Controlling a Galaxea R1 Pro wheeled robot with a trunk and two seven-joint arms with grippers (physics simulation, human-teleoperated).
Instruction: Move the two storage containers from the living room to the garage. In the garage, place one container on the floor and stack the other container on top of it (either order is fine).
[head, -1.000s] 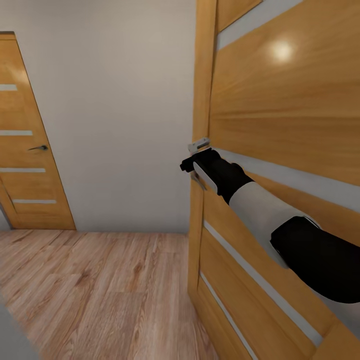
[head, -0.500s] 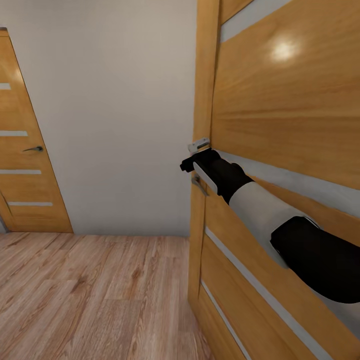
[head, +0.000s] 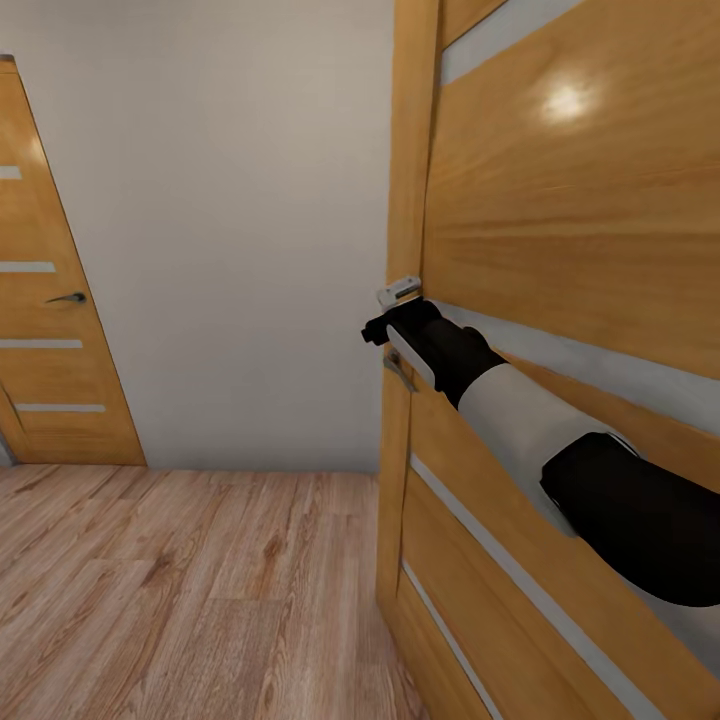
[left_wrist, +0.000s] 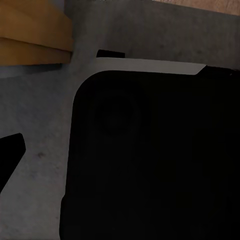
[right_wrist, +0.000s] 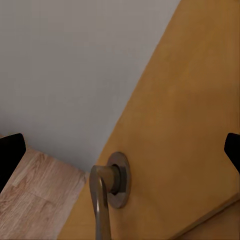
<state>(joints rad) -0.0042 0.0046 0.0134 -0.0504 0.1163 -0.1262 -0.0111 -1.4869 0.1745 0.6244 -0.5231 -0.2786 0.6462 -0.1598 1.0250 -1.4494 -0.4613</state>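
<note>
No orange-red storage container is in view. My right gripper (head: 376, 332) is stretched out to the edge of a honey-wood door (head: 560, 250) that stands ajar at the right. It hovers just above the door's metal lever handle (head: 397, 368). In the right wrist view the gripper (right_wrist: 120, 152) is open, its dark fingertips (right_wrist: 10, 155) far apart at either side, and the lever handle (right_wrist: 102, 200) lies between and beyond them, untouched. In the left wrist view one fingertip (left_wrist: 10, 152) of the left gripper shows at the picture's edge beside my own dark body (left_wrist: 150, 160).
A cream wall (head: 230, 220) faces me, with a second closed wood door (head: 50, 300) at the far left. Light wood-plank floor (head: 200, 590) stretches below. The ajar door leaf is close on my right and the white top of my right gripper shows at its edge.
The whole view shifted slightly about a second ago, so the camera moved. Since then it holds still, and the right gripper stays at the door handle.
</note>
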